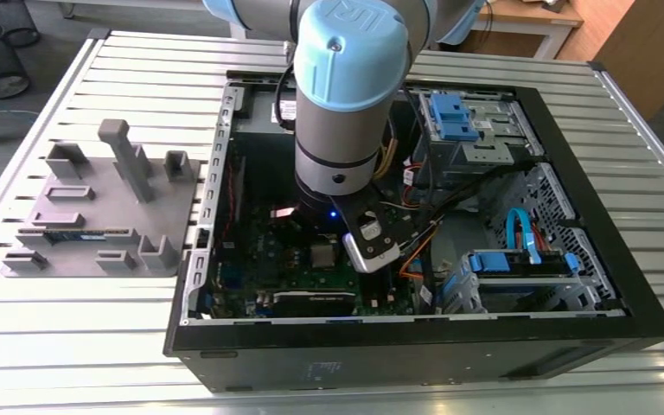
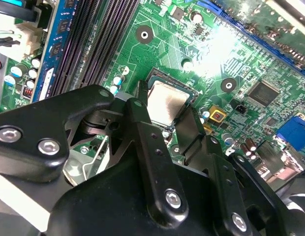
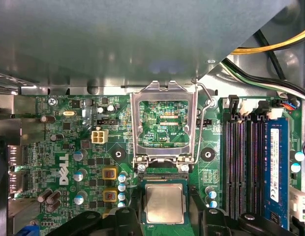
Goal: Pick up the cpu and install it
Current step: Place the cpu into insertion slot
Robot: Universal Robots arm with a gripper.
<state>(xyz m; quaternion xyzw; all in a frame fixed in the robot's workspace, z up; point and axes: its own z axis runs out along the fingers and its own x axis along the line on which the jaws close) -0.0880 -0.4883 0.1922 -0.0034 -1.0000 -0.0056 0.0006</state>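
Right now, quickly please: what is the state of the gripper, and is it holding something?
Gripper: right at the cpu, which lies in the motherboard socket; whether it grips the cpu cannot be told.

We see an open black computer case point(image 1: 424, 353) lying on a slatted metal table point(image 1: 79, 346). To the exterior view's left of the case sits a grey fixture block point(image 1: 84, 207) with upright posts. A thin green strip point(image 1: 79, 233) lies in it, perhaps a memory stick, though we cannot tell for sure. Inside the case we find a green motherboard point(image 3: 74, 142), blue drive brackets point(image 1: 459, 117) and a blue cable point(image 1: 514, 226). In the first wrist view a silver socket frame point(image 3: 164, 91) stands hinged open. Black memory slots point(image 3: 241, 162) lie beside it, with a blue module point(image 3: 275, 162) seated next to them. A yellow cable point(image 3: 280, 45) crosses the case wall nearby.
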